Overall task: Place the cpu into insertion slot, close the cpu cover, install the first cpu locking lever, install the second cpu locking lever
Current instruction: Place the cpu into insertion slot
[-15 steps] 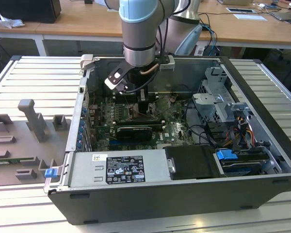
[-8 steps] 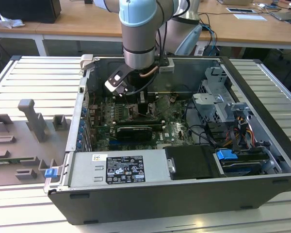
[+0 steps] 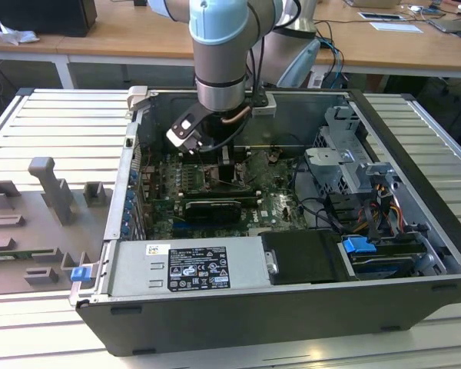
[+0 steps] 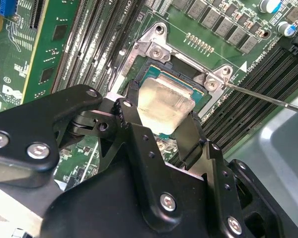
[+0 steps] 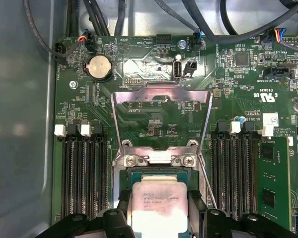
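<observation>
In both wrist views my gripper (image 4: 161,111) (image 5: 159,208) is shut on the cpu (image 4: 164,101) (image 5: 158,201), a small silver-beige square chip with a black finger on each of two opposite sides. The chip sits slightly tilted over the insertion slot (image 4: 154,49) (image 5: 159,174), a square socket with a silvery rim in the green board; I cannot tell if it is seated. The cpu cover (image 5: 134,95), a thin silvery frame, stands swung open beyond the socket. A thin wire locking lever (image 4: 268,97) (image 5: 206,184) sticks out unlatched beside the socket. In the exterior view the gripper (image 3: 215,157) reaches down into the open computer case (image 3: 399,115).
Long black memory slots (image 5: 82,173) (image 5: 236,168) flank the socket on both sides. A black graphics card (image 3: 213,207) lies in front of the socket in the exterior view. Cables and a drive cage (image 3: 346,154) fill the case's right side; a grey fixture tray (image 3: 38,215) lies outside at the left.
</observation>
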`<move>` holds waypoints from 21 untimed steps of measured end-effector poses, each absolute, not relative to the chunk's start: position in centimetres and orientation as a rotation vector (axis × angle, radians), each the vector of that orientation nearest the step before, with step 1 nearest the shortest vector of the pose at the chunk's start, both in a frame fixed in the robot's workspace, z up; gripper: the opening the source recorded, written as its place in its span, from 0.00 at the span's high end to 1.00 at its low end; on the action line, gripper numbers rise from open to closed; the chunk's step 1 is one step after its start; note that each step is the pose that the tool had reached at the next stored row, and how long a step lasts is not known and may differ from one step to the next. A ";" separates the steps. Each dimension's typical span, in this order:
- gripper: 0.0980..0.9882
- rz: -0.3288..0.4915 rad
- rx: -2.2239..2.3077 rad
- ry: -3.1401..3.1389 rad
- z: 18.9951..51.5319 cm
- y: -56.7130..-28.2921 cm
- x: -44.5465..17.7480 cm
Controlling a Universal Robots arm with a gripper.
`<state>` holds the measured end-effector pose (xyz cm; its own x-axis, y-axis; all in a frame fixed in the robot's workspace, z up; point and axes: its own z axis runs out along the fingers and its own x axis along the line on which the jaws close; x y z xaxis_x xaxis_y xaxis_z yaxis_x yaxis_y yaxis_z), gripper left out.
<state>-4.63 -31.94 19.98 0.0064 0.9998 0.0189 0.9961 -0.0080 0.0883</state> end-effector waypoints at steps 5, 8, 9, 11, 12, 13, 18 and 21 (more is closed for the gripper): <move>0.51 0.117 2.193 2.177 19.9 -31.9 -4.6; 0.49 0.117 2.193 2.177 19.8 -31.9 -4.6; 0.42 0.117 2.193 2.177 19.8 -31.9 -4.6; 0.42 0.117 2.193 2.177 19.8 -31.9 -4.6; 0.42 0.117 2.193 2.177 19.9 -31.9 -4.6; 0.42 0.117 2.193 2.177 20.0 -31.9 -4.6; 0.44 0.114 2.194 2.179 20.8 -31.9 -4.6; 0.72 0.101 2.200 2.185 21.0 -31.9 -4.4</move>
